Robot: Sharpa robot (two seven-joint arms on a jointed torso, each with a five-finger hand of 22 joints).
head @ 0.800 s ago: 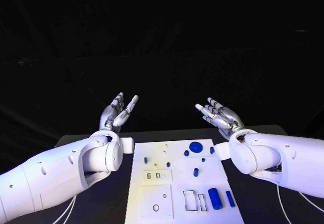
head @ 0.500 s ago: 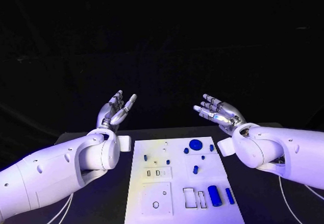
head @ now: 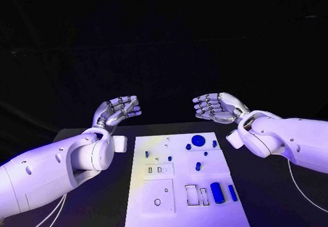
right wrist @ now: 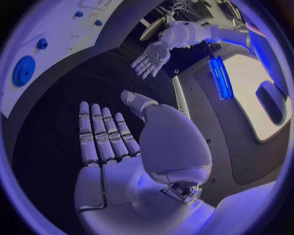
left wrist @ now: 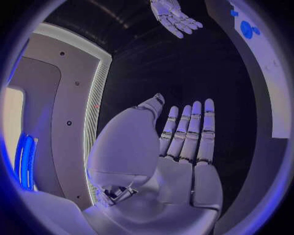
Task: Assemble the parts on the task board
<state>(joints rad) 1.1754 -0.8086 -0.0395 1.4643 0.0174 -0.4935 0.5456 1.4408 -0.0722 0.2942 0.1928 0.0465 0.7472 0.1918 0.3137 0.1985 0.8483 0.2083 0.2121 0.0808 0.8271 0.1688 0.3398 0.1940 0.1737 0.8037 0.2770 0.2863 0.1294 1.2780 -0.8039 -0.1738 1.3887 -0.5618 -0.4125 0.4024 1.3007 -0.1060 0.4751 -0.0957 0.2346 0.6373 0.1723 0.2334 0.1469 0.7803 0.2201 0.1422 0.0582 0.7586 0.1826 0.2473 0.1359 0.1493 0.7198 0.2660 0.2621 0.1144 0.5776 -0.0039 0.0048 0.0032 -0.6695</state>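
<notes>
My left hand [head: 118, 110] and right hand [head: 216, 107] are raised, palms facing each other, fingers close together, holding nothing.

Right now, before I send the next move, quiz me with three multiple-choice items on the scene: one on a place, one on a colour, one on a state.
1. Where is the round blue disc on the task board?
A) far end
B) near end
C) off the board

2. What colour is the board?
A) black
B) white
C) red

3. What do the left robot hand and the right robot hand hold?
A) a part each
B) the disc
C) nothing

Answers:
1 A, the disc lies by the board's far edge.
2 B, the board shows pale against the black table.
3 C, both wrist views show bare palms.
</notes>
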